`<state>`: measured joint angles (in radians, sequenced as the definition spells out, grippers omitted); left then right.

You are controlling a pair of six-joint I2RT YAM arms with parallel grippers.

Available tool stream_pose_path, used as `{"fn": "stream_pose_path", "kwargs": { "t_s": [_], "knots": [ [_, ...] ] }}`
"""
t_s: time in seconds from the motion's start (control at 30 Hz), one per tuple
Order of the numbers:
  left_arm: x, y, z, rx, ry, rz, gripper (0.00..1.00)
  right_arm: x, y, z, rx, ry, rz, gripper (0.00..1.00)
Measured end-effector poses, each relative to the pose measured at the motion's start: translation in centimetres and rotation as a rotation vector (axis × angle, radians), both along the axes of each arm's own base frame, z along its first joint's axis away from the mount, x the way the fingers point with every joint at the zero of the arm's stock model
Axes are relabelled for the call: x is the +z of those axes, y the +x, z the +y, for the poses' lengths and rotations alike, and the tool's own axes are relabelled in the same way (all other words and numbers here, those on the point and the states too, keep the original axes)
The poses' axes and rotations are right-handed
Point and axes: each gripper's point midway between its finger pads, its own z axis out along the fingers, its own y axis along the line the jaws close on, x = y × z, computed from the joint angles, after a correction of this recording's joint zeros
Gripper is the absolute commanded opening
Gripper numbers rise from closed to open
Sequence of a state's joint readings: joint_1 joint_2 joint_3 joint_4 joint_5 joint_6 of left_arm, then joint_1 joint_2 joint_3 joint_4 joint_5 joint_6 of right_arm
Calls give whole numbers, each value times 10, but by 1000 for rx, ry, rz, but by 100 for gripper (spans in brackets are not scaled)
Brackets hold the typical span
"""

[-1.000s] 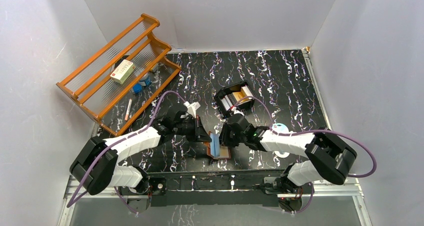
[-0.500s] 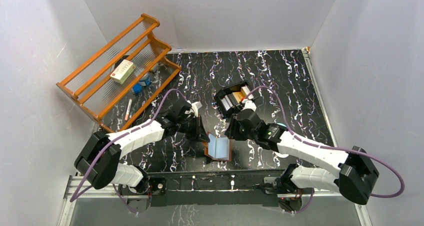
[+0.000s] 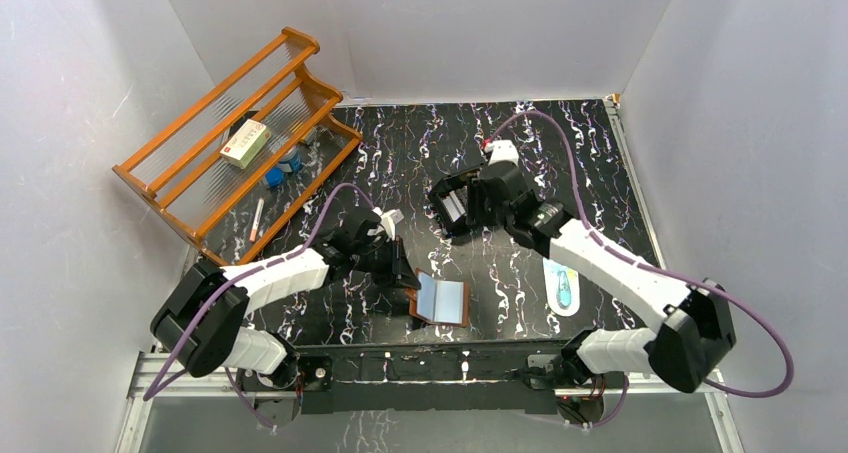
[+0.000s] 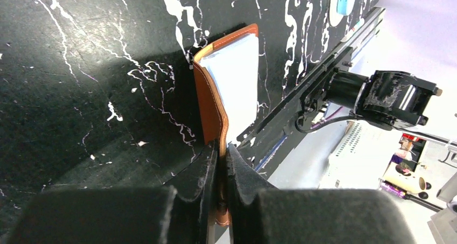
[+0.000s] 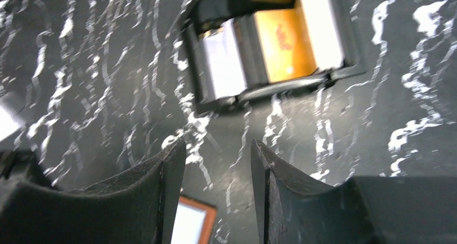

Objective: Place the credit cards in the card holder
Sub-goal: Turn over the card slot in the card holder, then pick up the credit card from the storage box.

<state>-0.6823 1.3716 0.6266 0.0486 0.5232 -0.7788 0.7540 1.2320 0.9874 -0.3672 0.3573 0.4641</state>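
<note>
The card holder (image 3: 441, 300) lies open near the front edge, brown leather with pale blue sleeves facing up. My left gripper (image 3: 404, 272) is shut on its leather flap; in the left wrist view the flap (image 4: 209, 101) runs straight into the closed fingers of the gripper (image 4: 222, 159). The credit cards (image 5: 283, 39) stand in a black tray (image 5: 280, 85): an orange-gold one, a silvery one (image 5: 223, 61) and a white one (image 5: 323, 28). My right gripper (image 5: 218, 153) hovers open and empty above the table just short of the tray (image 3: 445, 201). A corner of the holder (image 5: 195, 222) shows between its fingers.
A wooden rack (image 3: 215, 123) stands at the back left, holding a small box (image 3: 245, 142) and other bits. A white-and-blue oblong packet (image 3: 565, 291) lies at the right, beside my right arm. A pen (image 3: 258, 218) rests inside the rack.
My right arm has swung from the card holder back to the black tray, its jaws opening on the way. The holder has dropped flatter, sleeves facing up. The left gripper keeps its hold.
</note>
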Motion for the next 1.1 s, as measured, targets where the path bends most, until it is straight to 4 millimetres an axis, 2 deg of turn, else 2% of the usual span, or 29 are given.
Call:
{"fn": "stream_pose_path", "kwargs": {
  "t_s": [0.13,0.3,0.47,0.77,1.1],
  "knots": [
    [-10,-1,3,-5,24,13,8,-4,35,-19,-39,-113,-20,58],
    [-18,-4,8,-7,45,23,10,-19,72,-41,-71,-267,-15,59],
    [-20,-5,9,-12,53,17,10,-35,104,-47,-57,-408,-5,54],
    [-32,-14,15,-12,59,36,13,-70,134,-41,-5,-563,35,48],
    [-23,-16,13,-14,13,20,14,-89,147,-50,-18,-687,55,48]
  ]
}}
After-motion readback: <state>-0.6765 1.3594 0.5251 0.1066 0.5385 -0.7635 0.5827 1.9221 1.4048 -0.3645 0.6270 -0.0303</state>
